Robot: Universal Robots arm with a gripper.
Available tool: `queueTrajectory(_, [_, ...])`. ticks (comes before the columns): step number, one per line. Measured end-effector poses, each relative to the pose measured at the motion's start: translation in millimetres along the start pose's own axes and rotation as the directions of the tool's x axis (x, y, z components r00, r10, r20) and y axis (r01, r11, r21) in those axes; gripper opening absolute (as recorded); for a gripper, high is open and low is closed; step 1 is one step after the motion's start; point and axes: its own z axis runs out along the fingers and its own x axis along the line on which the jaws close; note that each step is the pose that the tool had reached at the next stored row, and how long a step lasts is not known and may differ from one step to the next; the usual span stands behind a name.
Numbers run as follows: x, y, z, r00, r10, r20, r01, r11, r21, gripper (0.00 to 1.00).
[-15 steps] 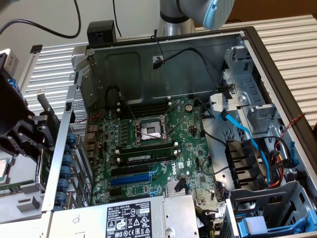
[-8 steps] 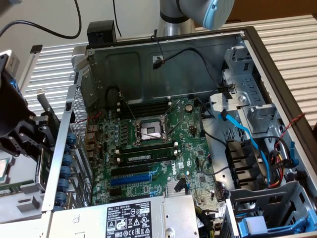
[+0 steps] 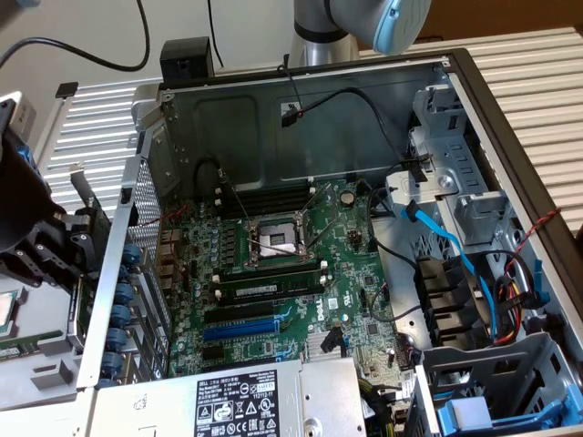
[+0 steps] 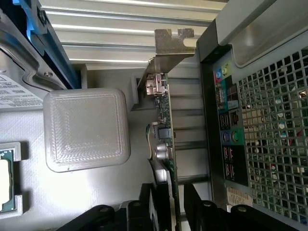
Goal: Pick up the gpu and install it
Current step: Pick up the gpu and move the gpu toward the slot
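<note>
The wrist view finds the black gripper (image 4: 173,190) spread astride the green, silver-bracketed gpu (image 4: 169,120) just outside the grey metal case (image 4: 269,144), while the exterior view exposes the green motherboard (image 3: 273,264) inside.

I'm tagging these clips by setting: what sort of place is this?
Probably a robotics lab bench for computer assembly: an open grey metal desktop case, its large green motherboard exposed, and a grey-and-blue robot arm.
</note>
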Motion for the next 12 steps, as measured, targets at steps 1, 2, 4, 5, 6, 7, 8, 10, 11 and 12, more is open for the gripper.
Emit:
queueTrajectory(1, [0.0,0.0,0.1,1.0000,0.000,0.0004,0.000,1.0000,0.0000,0.36])
queueTrajectory(2, [0.0,0.0,0.0,1.0000,0.000,0.0003,0.000,1.0000,0.0001,0.31])
queueTrajectory(4, [0.0,0.0,0.0,1.0000,0.000,0.0003,0.000,1.0000,0.0000,0.29])
queueTrajectory(5, [0.0,0.0,0.0,1.0000,0.000,0.0003,0.000,1.0000,0.0000,0.29])
queueTrajectory(6, [0.0,0.0,0.1,1.0000,0.000,0.0003,0.000,1.0000,0.0000,0.29])
queueTrajectory(7, [0.0,0.0,0.1,1.0000,0.000,0.0002,0.000,1.0000,0.0000,0.29])
queueTrajectory(8, [0.0,0.0,0.1,1.0000,0.000,0.0002,0.000,1.0000,-0.0001,0.29])
queueTrajectory(10, [0.0,0.0,0.2,1.0000,0.001,0.0003,-0.001,1.0000,-0.0021,0.29])
queueTrajectory(11, [-0.1,0.0,-0.4,1.0000,0.001,0.0004,-0.001,1.0000,-0.0050,0.29])
queueTrajectory(12, [-0.5,-0.3,-1.8,1.0000,0.002,0.0002,-0.002,0.9999,-0.0098,0.29])
